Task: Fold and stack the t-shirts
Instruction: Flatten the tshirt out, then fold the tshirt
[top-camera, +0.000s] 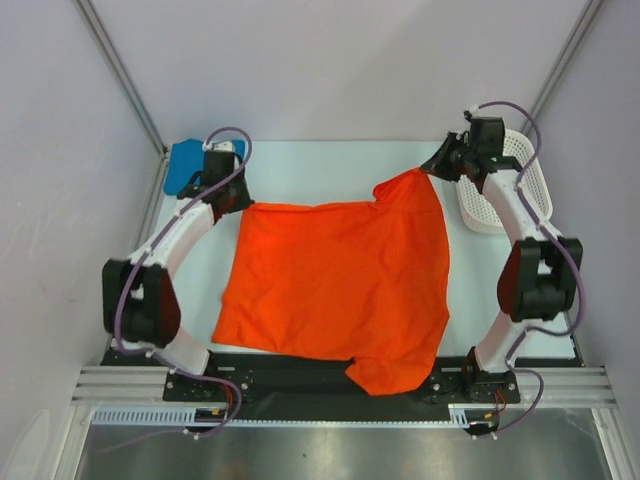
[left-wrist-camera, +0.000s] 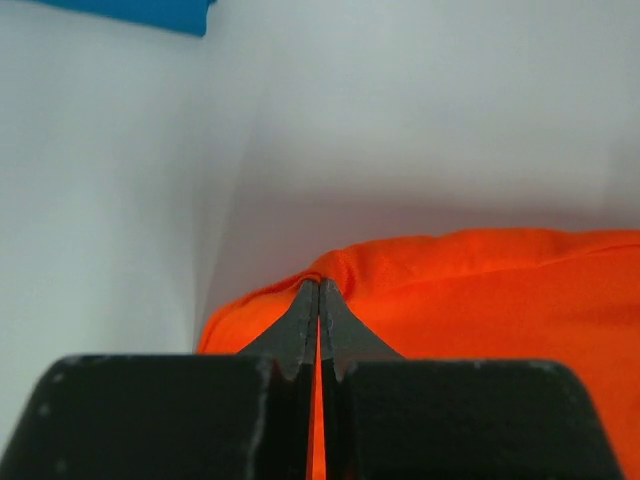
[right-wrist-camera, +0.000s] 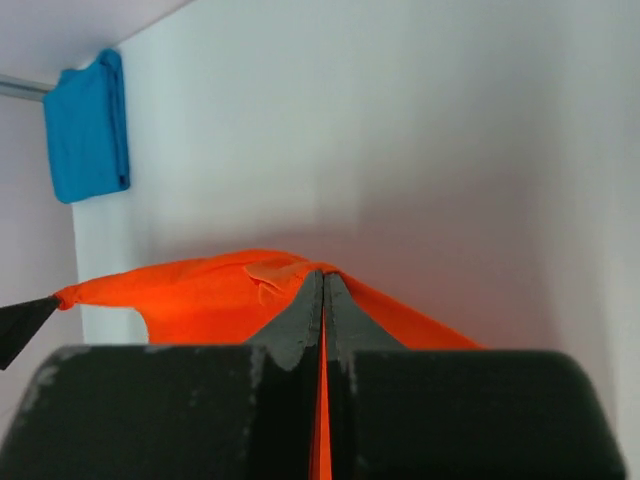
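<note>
On the table (top-camera: 320, 165), the orange shirt (top-camera: 335, 285) is spread across the middle between the two arms, and everything else is placed from it. Its far left corner is pinched by the left gripper (top-camera: 237, 203). In the left wrist view the jaws are seen pressed together, with a fold of the cloth (left-wrist-camera: 500, 300) caught at their tips (left-wrist-camera: 318, 290). Its far right corner is clamped in the same way by the right gripper (top-camera: 430, 172), jaws tight on the fabric, and this corner is drawn up and outward into a peak. In the right wrist view the shirt's far edge (right-wrist-camera: 200, 285) is seen stretched clear of the table, from the closed tips (right-wrist-camera: 323, 278) toward the left of that view, and a shadow is cast beneath it. The rest of the shirt is laid fairly flat, with light wrinkles. Most of its near edge is laid just short of the black rail (top-camera: 280, 365) at the arms' bases, and a sleeve is hung over that rail at the shirt's near right corner.

The blue shirt (top-camera: 183, 165) is found beyond the orange shirt's far left corner, folded small and well apart from it. A white basket (top-camera: 535, 175) is set just to the right of the orange shirt's far right corner, partly hidden by the right arm.
</note>
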